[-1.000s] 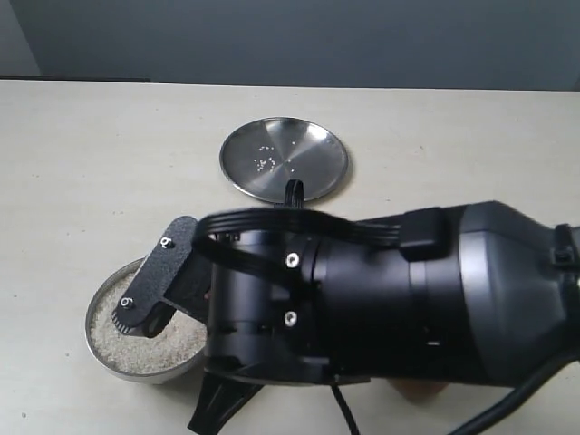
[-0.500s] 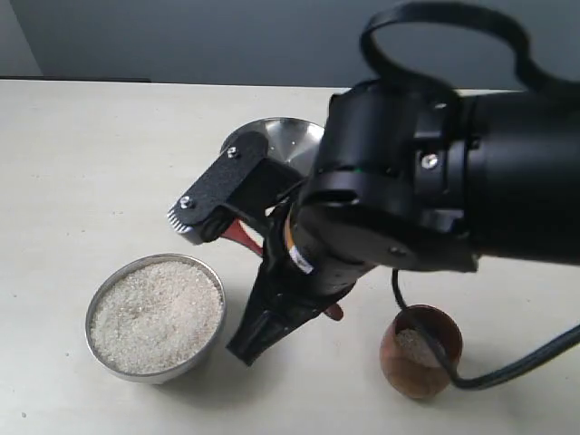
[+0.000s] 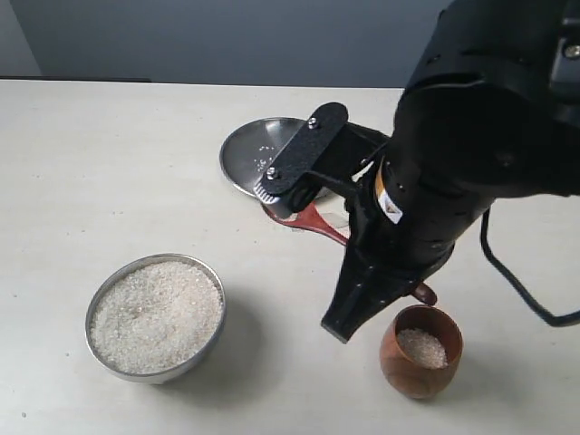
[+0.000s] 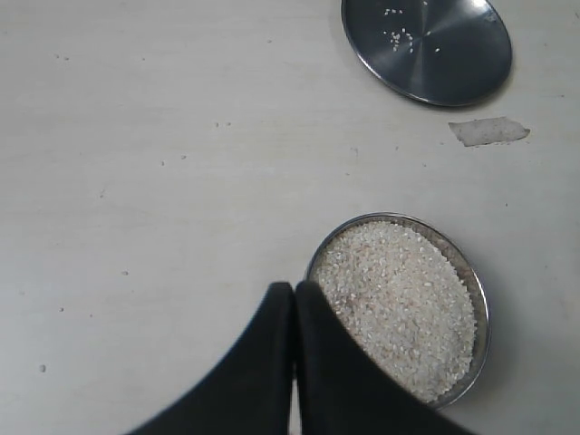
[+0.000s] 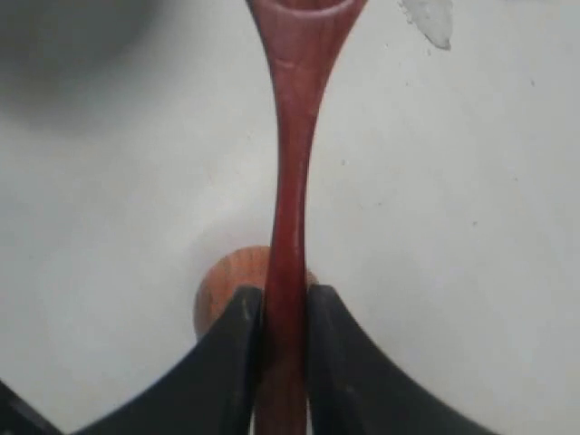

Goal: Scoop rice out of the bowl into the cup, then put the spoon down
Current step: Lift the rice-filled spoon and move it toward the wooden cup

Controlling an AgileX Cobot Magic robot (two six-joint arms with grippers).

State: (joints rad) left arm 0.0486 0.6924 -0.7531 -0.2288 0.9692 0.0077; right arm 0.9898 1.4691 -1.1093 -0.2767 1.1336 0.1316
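Exterior view: a pale table (image 3: 109,163) with three vessels. A deep steel bowl (image 3: 156,314) sits at the near left, heaped with white rice (image 3: 154,308). A small brown wooden cup (image 3: 420,349) stands at the near right with a little rice at its bottom. A flat steel plate (image 3: 249,149) lies farther back with a few stray grains on it.

The large black right arm fills the upper right. The right gripper (image 5: 284,313) pinches the thin handle of the dark red wooden spoon (image 3: 313,220), one jaw pressed against each side. The spoon hangs above the table between the plate and the cup. Its long axis runs on a slant: the scoop end is up near the plate's edge, and the tail of the handle ends just above the cup. Whether the scoop carries rice cannot be seen.

Right wrist view: the cup shows directly behind the gripped part of the handle, so the cup lies under the jaws and not under the scoop. The scoop probably has to be drawn back along the spoon's length before it can tip into the cup.

Left wrist view: the left gripper (image 4: 294,313) is pressed together on nothing, beside the bowl's rim and well apart from the cup. The right arm is the nearer one.
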